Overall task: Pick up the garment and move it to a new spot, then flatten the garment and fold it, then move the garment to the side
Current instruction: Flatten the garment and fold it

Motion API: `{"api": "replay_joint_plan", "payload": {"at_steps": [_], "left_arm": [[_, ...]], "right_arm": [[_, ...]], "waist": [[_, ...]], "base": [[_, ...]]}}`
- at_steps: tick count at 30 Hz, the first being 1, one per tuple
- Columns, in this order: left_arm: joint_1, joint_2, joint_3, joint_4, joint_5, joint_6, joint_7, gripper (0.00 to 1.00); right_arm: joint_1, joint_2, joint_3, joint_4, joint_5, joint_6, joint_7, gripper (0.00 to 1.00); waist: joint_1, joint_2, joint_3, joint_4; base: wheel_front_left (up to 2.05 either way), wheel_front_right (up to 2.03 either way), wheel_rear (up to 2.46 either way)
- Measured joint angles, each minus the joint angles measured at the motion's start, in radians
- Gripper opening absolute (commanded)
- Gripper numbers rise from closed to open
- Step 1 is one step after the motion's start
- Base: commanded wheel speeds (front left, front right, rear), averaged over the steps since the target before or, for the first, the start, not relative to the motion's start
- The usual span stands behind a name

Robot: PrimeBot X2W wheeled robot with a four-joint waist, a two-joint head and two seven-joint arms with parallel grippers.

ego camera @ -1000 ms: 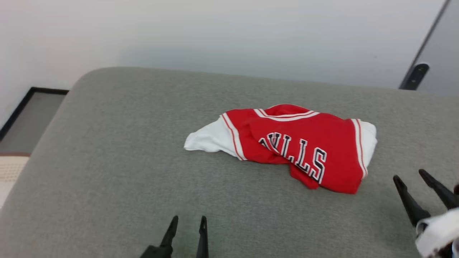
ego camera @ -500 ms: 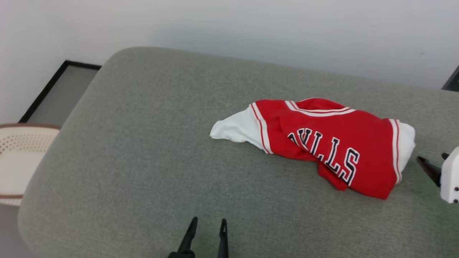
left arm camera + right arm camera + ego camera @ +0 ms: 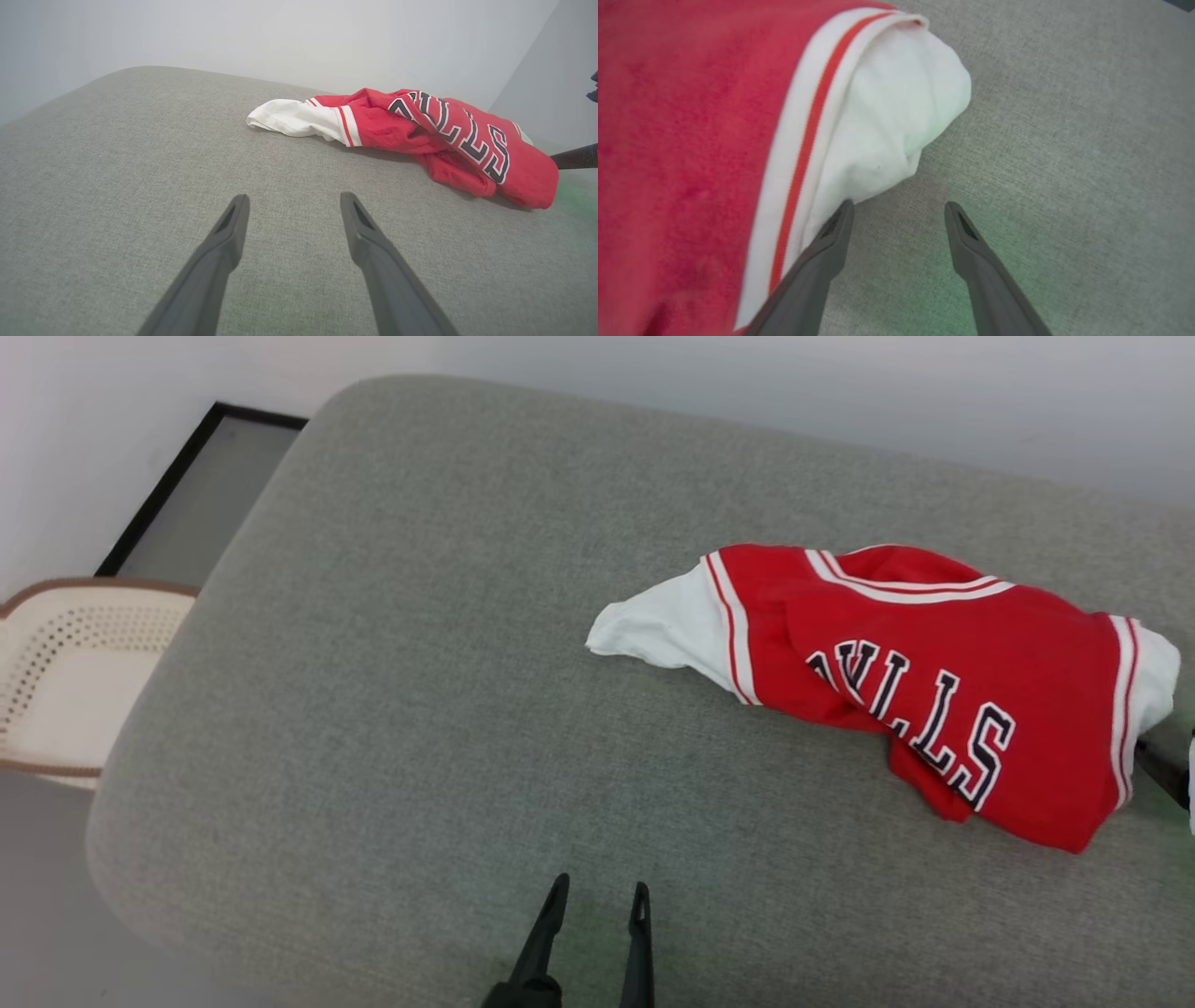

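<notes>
Grey cushion (image 3: 420,663), garment (image 3: 934,635) unmoved, view swung left, right fingers (image 3: 829,245) nearer its white edge, left fingers (image 3: 228,240) distant, both released.

A broad grey upholstered cushion (image 3: 373,691) with a rounded corner is set against a plain white wall (image 3: 709,373). Beside that corner a patch of grey floor (image 3: 191,499) is bordered by a black strip (image 3: 157,490). A cream perforated basket (image 3: 56,644), rimmed in brown, is placed just beside the cushion's edge. Everything is lit softly and evenly.
</notes>
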Motion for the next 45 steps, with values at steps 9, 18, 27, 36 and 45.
{"api": "replay_joint_plan", "payload": {"at_steps": [9,18,27,36,45], "left_arm": [[-0.022,0.000,-0.044,-0.005,-0.024,0.039,0.000,1.00],[-0.030,0.000,-0.052,-0.005,-0.037,0.048,0.000,1.00],[-0.030,0.000,-0.047,-0.007,-0.040,0.047,0.000,1.00],[-0.030,0.000,-0.044,-0.002,-0.047,0.043,0.000,1.00],[-0.031,0.000,-0.055,-0.004,-0.057,0.048,0.000,1.00]], "right_arm": [[-0.045,-0.021,0.087,0.016,0.059,0.000,-0.025,0.06],[-0.079,-0.027,0.146,0.023,0.120,0.000,-0.053,0.00],[-0.120,-0.027,0.202,-0.009,0.164,0.000,-0.079,0.00],[-0.133,-0.003,0.277,-0.164,0.193,0.000,-0.124,0.00],[-0.111,-0.008,0.341,-0.321,0.198,0.000,-0.132,0.00]], "waist": [[0.0000,0.0000,0.033,0.028],[-0.0001,0.0000,0.033,0.029],[0.0000,0.0000,0.028,0.019],[0.0000,0.0000,0.024,0.016],[0.0000,0.0000,0.037,0.013]], "base": [[0.00,0.00,0.00],[0.00,0.00,0.00],[0.00,0.00,0.00],[0.00,0.00,0.00],[0.00,0.00,0.00]]}}
